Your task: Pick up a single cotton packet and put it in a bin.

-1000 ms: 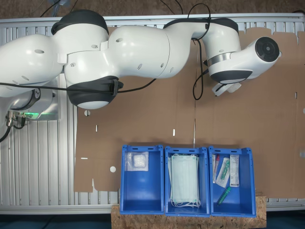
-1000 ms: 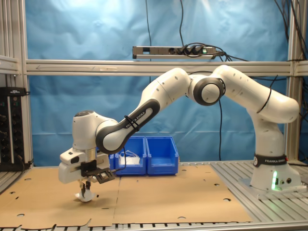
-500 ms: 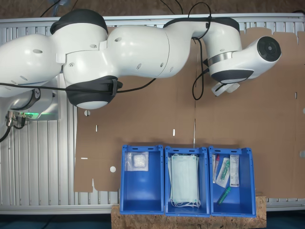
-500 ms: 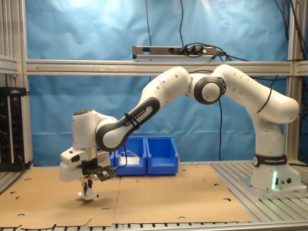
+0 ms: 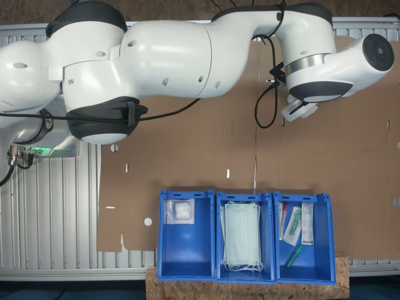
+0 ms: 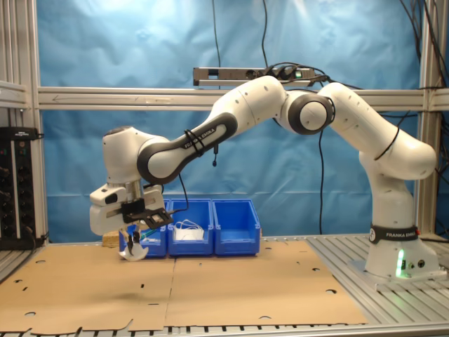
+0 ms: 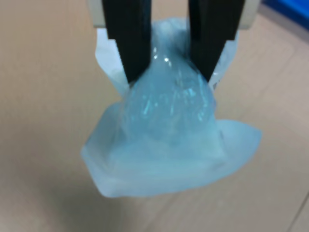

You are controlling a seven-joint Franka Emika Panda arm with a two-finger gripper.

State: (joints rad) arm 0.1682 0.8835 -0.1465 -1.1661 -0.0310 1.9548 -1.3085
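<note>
My gripper (image 7: 169, 77) is shut on a cotton packet (image 7: 169, 140), a crumpled clear wrap around a white pad that hangs between the two black fingers (image 7: 128, 38). In the second exterior view the gripper (image 6: 133, 249) hangs well above the cardboard with the packet (image 6: 132, 254) in it, in front of the blue bins. Another cotton packet (image 5: 181, 211) lies in the bin (image 5: 164, 250) at the first exterior view's left. In that view the arm's wrist (image 5: 331, 69) stands over the cardboard far from the bins.
Three blue bins stand in a row at the cardboard's edge. The middle one (image 5: 218, 250) holds pale green face masks (image 5: 242, 234), and the third (image 5: 327, 250) holds narrow sachets (image 5: 292, 226). Brown cardboard (image 6: 231, 288) covers the table. The arm's base (image 6: 393, 253) stands at the second exterior view's right.
The gripper has risen from just above the cardboard, carrying the packet up with it. In the first exterior view the wrist has come nearer the camera.
</note>
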